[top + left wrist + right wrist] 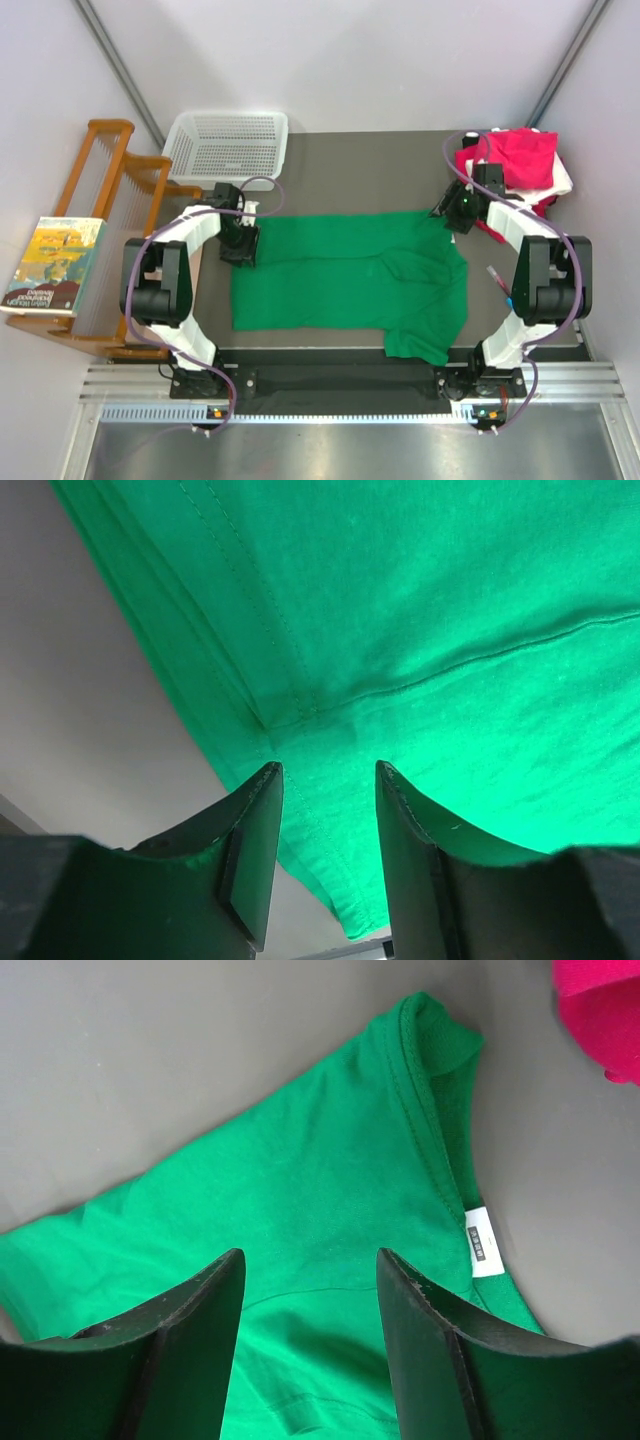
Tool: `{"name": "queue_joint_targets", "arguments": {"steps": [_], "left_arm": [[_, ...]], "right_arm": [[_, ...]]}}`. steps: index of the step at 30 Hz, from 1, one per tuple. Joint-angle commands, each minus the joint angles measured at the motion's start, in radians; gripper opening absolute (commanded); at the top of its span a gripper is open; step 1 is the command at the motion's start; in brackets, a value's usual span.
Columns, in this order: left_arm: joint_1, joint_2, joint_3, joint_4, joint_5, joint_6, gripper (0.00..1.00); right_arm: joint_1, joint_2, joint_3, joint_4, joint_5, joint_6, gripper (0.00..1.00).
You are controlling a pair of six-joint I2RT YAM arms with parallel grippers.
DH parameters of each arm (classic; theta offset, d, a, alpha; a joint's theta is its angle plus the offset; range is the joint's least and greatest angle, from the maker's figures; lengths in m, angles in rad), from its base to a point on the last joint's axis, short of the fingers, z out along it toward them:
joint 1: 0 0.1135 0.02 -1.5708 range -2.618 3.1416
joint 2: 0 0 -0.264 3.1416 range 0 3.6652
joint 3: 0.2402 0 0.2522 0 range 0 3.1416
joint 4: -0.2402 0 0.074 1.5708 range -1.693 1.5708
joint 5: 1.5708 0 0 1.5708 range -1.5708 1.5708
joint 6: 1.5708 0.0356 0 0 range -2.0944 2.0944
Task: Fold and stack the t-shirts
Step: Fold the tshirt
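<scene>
Green t-shirt [340,275] flat under both jaws, 1 lengthwise fold apparently in. Left jaws spread above hem; right jaws spread above collar, empty. Heaped t-shirts [525,158] beyond right jaws, unfolded.

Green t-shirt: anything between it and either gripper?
Nothing visible. The left gripper and right gripper sit directly over the far corners of the green t-shirt, jaws apart, only bare fabric below in both wrist views.
</scene>
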Motion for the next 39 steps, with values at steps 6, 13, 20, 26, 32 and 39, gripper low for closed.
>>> {"name": "queue_joint_targets", "arguments": {"steps": [6, 13, 20, 26, 32, 39], "left_arm": [[0.0, 0.033, 0.042, 0.039, -0.041, 0.006, 0.44], [0.003, 0.059, 0.063, 0.065, -0.059, -0.002, 0.41], [0.003, 0.068, 0.093, 0.065, -0.056, -0.01, 0.33], [0.006, 0.068, 0.076, 0.076, -0.061, -0.013, 0.0], [0.006, 0.061, 0.073, 0.076, -0.062, -0.008, 0.0], [0.009, 0.044, 0.057, 0.08, -0.14, 0.022, 0.0]], "right_arm": [[0.005, -0.07, -0.007, 0.018, 0.001, -0.016, 0.54], [0.005, -0.072, -0.02, 0.021, -0.005, -0.018, 0.54], [0.005, -0.076, -0.03, 0.024, -0.008, -0.021, 0.53], [0.005, -0.095, -0.042, 0.016, -0.004, -0.025, 0.51], [0.005, -0.135, -0.074, 0.007, 0.004, -0.028, 0.51], [0.0, -0.165, -0.076, -0.036, 0.015, -0.044, 0.5]]}}
